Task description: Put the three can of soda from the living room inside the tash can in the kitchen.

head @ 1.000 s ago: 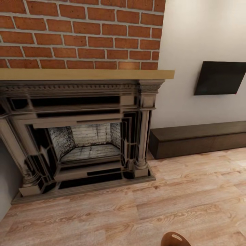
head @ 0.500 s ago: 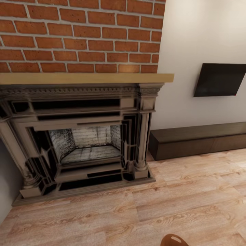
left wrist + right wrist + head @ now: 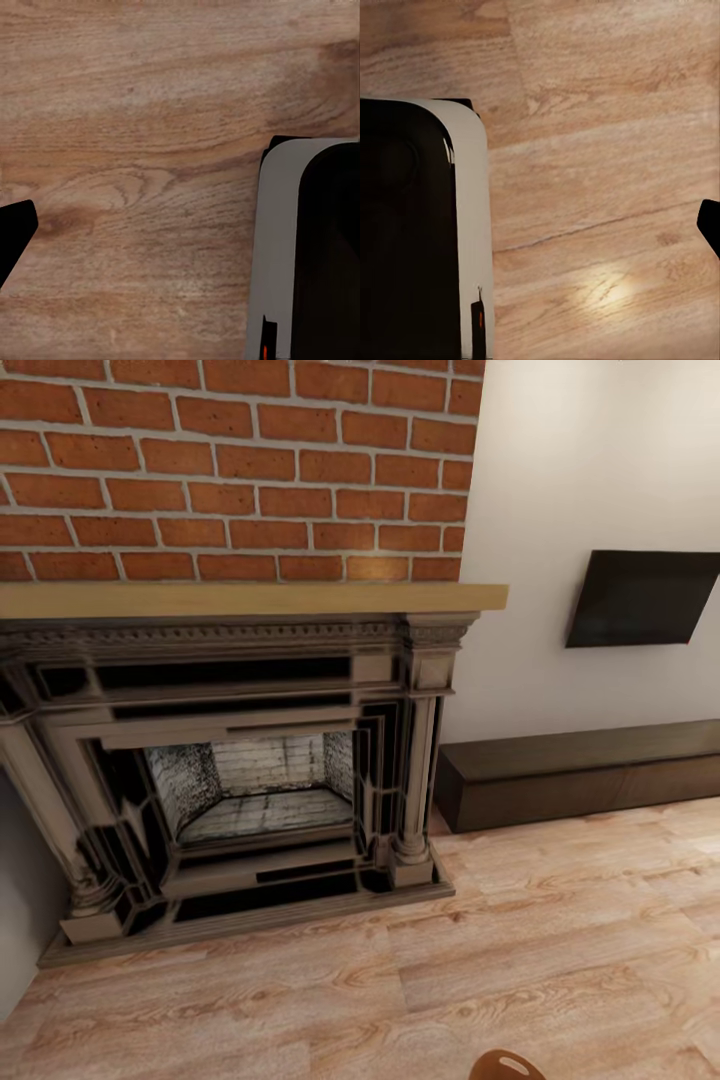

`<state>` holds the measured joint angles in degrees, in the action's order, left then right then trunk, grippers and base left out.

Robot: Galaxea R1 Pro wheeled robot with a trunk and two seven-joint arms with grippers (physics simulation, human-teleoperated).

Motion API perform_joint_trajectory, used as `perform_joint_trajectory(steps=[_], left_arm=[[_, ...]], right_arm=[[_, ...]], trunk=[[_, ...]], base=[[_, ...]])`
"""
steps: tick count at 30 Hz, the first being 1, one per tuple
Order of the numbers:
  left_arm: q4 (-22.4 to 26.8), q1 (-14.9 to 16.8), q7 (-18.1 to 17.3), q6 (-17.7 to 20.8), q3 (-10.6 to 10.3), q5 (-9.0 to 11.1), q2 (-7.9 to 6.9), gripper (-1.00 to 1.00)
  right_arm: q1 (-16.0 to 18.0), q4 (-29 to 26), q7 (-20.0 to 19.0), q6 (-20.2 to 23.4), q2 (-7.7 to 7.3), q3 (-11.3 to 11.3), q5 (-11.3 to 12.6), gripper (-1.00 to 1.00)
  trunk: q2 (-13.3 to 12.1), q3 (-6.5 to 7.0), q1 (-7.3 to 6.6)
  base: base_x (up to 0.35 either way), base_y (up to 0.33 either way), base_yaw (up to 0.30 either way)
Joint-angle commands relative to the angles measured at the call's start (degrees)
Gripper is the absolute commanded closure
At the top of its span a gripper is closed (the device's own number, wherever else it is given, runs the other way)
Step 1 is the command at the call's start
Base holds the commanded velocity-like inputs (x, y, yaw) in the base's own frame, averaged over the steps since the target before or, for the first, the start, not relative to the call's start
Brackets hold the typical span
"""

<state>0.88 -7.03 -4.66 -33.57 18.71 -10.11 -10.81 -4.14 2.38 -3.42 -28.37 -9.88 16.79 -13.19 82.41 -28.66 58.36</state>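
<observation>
No soda can and no trash can is in view. The head view faces the living room: a red-brick chimney (image 3: pixel 240 470) above a dark carved fireplace (image 3: pixel 250 780). A small orange-brown rounded shape (image 3: pixel 510 1066) pokes up at the bottom edge of that view; I cannot tell what it is. In the left wrist view one black fingertip (image 3: pixel 13 234) shows over bare wood floor. The right wrist view also shows a single black fingertip (image 3: pixel 710 225) at the edge. Nothing is seen between the fingers.
A black wall TV (image 3: pixel 640 598) hangs right of the chimney, above a long dark low cabinet (image 3: pixel 580 770). Wood floor (image 3: pixel 520 950) stretches in front of both. My grey and black base shows in the left wrist view (image 3: pixel 315 247) and the right wrist view (image 3: pixel 412 232).
The whole head picture has slid slightly downward, so the camera has moved. The orange-brown shape now sits lower at the bottom edge. Nothing in the room itself has moved.
</observation>
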Motion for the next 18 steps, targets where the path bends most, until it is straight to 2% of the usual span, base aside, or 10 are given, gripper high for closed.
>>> perform_joint_trajectory(steps=[1,18], left_arm=[[0.0,0.0,0.0,0.0,0.0,0.0,0.00,-1.00],[0.0,0.0,0.0,0.0,-0.1,0.0,0.06,-1.00]], right_arm=[[0.0,0.0,0.0,0.0,0.02,0.0,0.0,-1.00],[-1.0,0.0,0.0,0.0,0.06,0.0,0.0,-1.00]], trunk=[[-0.4,0.19,-0.23],[-7.2,3.24,-3.96]], base=[[0.000,0.000,0.000],[0.000,0.000,0.000]])
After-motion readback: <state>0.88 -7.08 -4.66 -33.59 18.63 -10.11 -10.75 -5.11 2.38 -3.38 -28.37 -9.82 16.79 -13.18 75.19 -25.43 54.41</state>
